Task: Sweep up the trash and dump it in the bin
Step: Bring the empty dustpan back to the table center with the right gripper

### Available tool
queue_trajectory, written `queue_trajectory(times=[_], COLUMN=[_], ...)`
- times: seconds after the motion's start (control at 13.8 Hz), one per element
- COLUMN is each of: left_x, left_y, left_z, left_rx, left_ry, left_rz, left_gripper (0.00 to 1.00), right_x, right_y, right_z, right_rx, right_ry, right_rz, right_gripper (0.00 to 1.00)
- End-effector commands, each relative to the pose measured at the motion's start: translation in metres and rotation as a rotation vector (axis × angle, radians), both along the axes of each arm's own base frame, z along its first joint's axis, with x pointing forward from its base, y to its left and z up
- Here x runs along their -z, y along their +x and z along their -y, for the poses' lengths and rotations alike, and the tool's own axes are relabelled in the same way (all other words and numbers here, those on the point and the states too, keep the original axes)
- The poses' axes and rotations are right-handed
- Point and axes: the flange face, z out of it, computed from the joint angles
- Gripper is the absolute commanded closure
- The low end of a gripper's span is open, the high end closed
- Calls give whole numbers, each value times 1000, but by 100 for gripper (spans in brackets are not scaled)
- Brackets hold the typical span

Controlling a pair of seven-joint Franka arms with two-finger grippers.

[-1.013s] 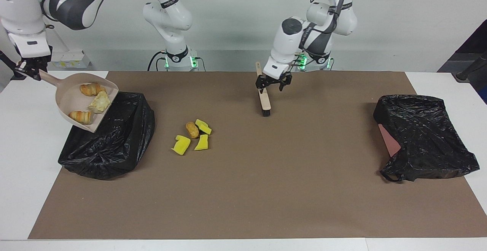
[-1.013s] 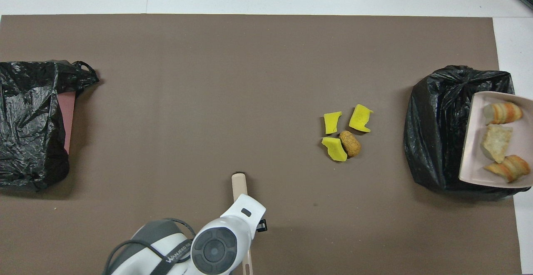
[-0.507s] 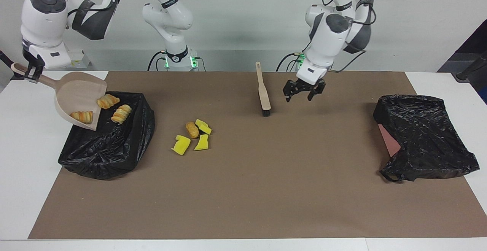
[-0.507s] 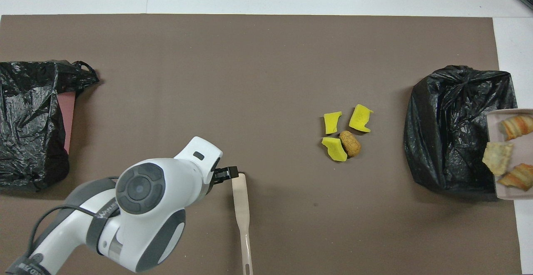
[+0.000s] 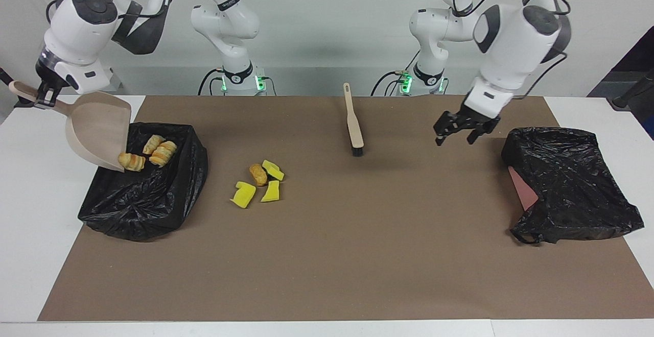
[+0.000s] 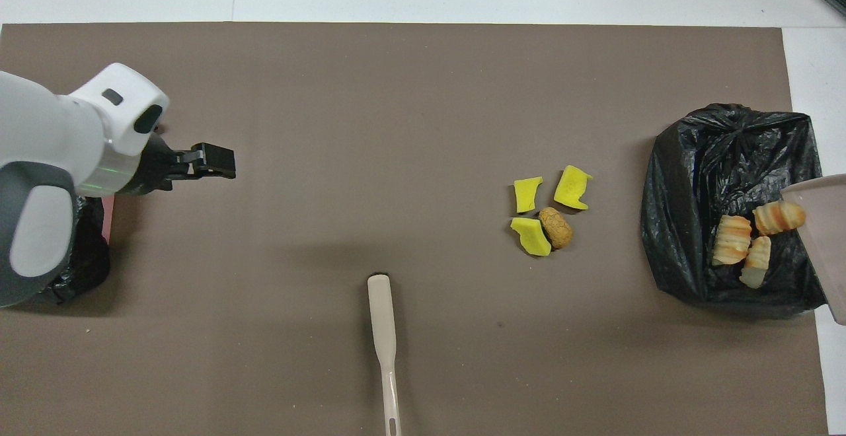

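- Facing view puts your right gripper (image 5: 38,97) up over the right arm's end of the table, clamped on the handle of the dustpan (image 5: 97,130), which is tipped steeply mouth-down over the black-lined bin (image 5: 148,199).
- One golden bread piece (image 5: 132,161) sits right at the pan's lip; two more bread pieces (image 5: 159,149) lie in the bin just beside it. You are likely finishing the dump.
- Your left gripper (image 5: 456,131) hangs empty, fingers spread, over the mat beside a second black-bagged bin (image 5: 572,184) at the left arm's end of the table. You can see nothing inside that one.
- On the mat, a loose pile waits: three yellow sponge bits (image 5: 258,186) round a brown nugget (image 5: 258,173), between the filled bin and the brush (image 5: 353,122).
- You will find the brush lying flat, untouched, with its long axis running toward and away from the robots, bristle head at the end farther from them and pointed roughly toward the table's far edge.
- Judged from here, the brush is closer to your left gripper, while the pile is nearer the dustpan arm; the brush lies from the left gripper toward the table's middle.
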Motion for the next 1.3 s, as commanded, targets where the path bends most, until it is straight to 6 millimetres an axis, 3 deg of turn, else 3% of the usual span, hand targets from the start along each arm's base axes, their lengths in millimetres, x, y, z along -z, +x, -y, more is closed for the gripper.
queue_trajectory(times=[0.0,0.22,0.51,0.58,0.87,0.94,1.23], left_x=[-30,-42,-36,-35,-34,-35,-41], left_y=[9,8,1,-2,-4,-3,1], left_z=[-34,-79,-78,-78,-76,-77,-80], left_rx=[69,135,183,187,189,189,193], left_ry=[23,81,134,134,136,135,136], left_rz=[-7,-30,-66,-71,-83,-94,-148], left_gripper=[0,0,0,0,0,0,0], right_x=[-49,-83,-81,-78,-39,-31,34], right_y=[-24,-56,-72,-72,-65,-61,-26], right_z=[-13,-52,-172,-191,-300,-313,-403], right_rx=[52,170,405,468,831,965,1276], right_ry=[-26,112,266,314,460,497,586], right_rz=[20,88,264,316,519,571,695], right_gripper=[100,100,100,100,100,100,100])
